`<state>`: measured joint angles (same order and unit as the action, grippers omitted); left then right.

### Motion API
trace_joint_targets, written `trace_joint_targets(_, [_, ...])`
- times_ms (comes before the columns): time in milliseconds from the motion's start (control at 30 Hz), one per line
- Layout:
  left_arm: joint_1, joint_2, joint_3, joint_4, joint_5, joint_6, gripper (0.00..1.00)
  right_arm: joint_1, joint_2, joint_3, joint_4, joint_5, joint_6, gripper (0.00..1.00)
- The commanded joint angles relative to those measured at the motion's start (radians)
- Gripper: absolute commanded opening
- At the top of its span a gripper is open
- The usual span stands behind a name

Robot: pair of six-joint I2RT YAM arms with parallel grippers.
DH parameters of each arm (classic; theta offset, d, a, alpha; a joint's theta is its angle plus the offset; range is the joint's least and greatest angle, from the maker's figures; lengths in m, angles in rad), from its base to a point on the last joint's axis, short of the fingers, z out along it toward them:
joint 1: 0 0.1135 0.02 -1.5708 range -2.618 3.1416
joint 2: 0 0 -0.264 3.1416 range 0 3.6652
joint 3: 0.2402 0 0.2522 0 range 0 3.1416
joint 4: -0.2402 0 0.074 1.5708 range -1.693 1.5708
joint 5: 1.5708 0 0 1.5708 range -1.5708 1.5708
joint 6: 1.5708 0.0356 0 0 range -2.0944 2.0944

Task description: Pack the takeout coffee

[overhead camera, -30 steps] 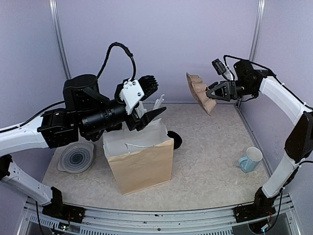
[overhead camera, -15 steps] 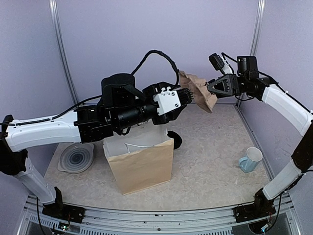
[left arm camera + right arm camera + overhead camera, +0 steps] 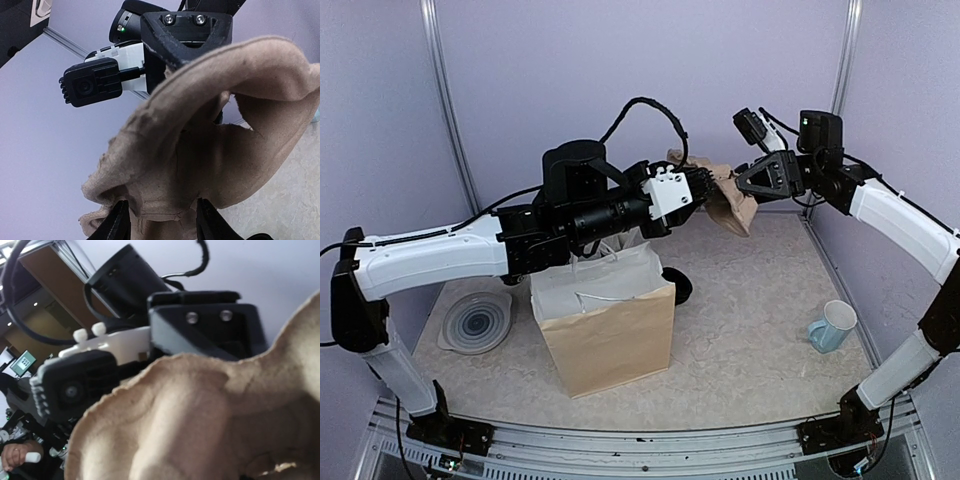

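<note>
Lilac walls all round, pale speckled table (image 3: pixel 750 300) underneath, and up in the air at the back, a pulp carrier (image 3: pixel 735 208) caught between both arms. Smelled trouble straight away. Could have gone wrong at the swap: let go on the right before a proper bite on the left, and down onto the table, or onto the open bag (image 3: pixel 610 330) just in front and below. Could equally have torn, being soft, creased pulp pulled two ways at once, with no forgiveness in it. Looked cramped as well, wrists nearly nose to nose, easy to clash. Over to the right pincer (image 3: pixel 744 188): clamped on the carrier's far edge and bearing it aloft. Then the left pincer (image 3: pixel 162 222): fingers (image 3: pixel 120 222) half spread, astride the carrier's near rim, pulp filling the gap and seemingly against both. Couldn't tell whether truly biting or only brushing. Touched nothing else, either of them. And the drink? Took the dark round shape on the table just behind the bag's far right corner for the coffee (image 3: pixel 678 285), mostly hidden by the bag, so no certainty. Not in the bag, not in the carrier, so judged the packing barely begun. Noted a blue mug (image 3: pixel 832 325) off to the right, well apart and out of it.
</note>
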<state>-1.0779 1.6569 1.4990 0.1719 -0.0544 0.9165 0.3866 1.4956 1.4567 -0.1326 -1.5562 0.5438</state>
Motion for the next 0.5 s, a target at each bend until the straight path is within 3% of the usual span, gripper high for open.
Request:
trace_joint_targets(0, [0.018, 0.02, 0.024, 0.044, 0.038, 0.001, 0.44, 0.018, -0.029, -0.012, 0.071, -0.232, 0.05, 0.64])
trace_joint_targets(467, [0.026, 0.042, 0.026, 0.067, 0.076, 0.016, 0.27, 0.023, -0.015, -0.018, 0.144, -0.231, 0.11, 0.67])
